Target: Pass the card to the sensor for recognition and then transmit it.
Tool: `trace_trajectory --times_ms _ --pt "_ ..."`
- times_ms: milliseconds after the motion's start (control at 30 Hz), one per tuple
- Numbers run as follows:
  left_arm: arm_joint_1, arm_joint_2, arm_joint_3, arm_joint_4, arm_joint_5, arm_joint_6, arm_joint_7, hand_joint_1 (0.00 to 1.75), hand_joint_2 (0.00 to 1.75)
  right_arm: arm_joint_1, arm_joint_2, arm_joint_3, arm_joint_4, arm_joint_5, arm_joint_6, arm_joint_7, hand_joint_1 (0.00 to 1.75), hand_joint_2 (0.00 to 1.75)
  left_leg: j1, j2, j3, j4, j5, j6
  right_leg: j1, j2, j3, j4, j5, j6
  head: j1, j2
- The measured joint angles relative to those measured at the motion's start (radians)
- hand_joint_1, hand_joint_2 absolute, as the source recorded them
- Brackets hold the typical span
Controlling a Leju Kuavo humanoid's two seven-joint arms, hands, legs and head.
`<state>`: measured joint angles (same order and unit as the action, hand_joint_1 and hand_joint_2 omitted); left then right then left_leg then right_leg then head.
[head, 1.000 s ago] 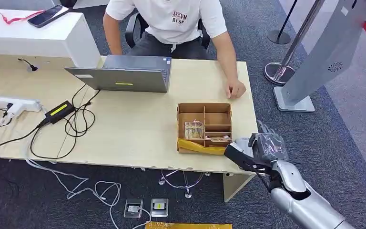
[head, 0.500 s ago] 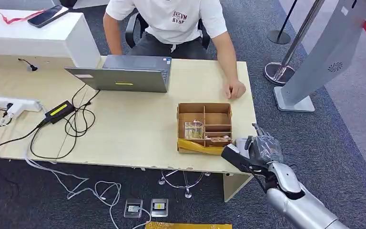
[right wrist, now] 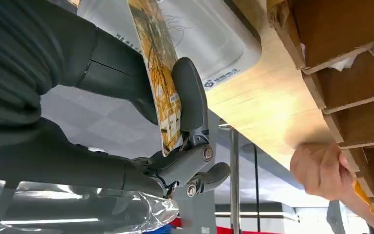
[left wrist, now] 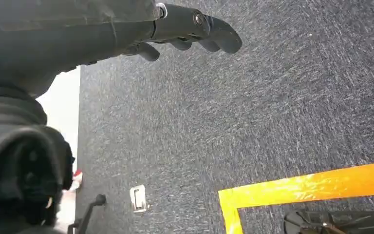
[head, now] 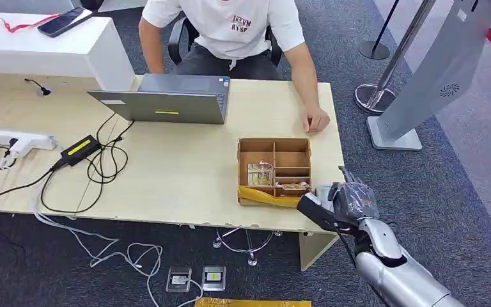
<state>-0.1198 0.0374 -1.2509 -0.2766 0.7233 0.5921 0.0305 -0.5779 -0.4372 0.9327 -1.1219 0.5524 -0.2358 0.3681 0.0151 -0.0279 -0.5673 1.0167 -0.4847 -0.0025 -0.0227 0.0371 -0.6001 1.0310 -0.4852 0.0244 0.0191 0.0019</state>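
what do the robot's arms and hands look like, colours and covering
The right arm is a smooth silver shell with a dark joint at the wrist. The right hand has dark fingers, a thick grey thumb and clear plastic wrap over its back. The left hand shows dark rounded fingers with a small metal screw.

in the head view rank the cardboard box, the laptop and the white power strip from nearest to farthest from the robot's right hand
From the right hand:
1. Cardboard box, right beside the hand at the table's near right corner.
2. Laptop, farther back, mid-table in front of the person.
3. White power strip, far across at the table's left end.
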Motion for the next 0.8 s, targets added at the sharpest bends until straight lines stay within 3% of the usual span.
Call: trace_trajectory --times_ms 600,800 --pt "0.0 0.0 -0.014 -0.005 -0.015 0.0 0.003 0.0 0.0 -0.02 -0.004 -0.016 0.008 0.01 -0.055 0.026 1.75 1.75 0.0 0.0 0.0 0.0 0.0 0.0 0.0 0.0 0.0 0.0 0.0 0.0 0.0 0.0" --pt "0.0 0.0 -0.018 -0.005 -0.024 0.0 0.003 0.0 0.0 -0.089 -0.028 -0.052 -0.011 0.007 -0.075 0.039 1.75 1.75 0.0 0.0 0.0 0.0 0.001 -0.001 0.0 0.0 0.0 0.0 0.0 0.0 0.0 0.0"
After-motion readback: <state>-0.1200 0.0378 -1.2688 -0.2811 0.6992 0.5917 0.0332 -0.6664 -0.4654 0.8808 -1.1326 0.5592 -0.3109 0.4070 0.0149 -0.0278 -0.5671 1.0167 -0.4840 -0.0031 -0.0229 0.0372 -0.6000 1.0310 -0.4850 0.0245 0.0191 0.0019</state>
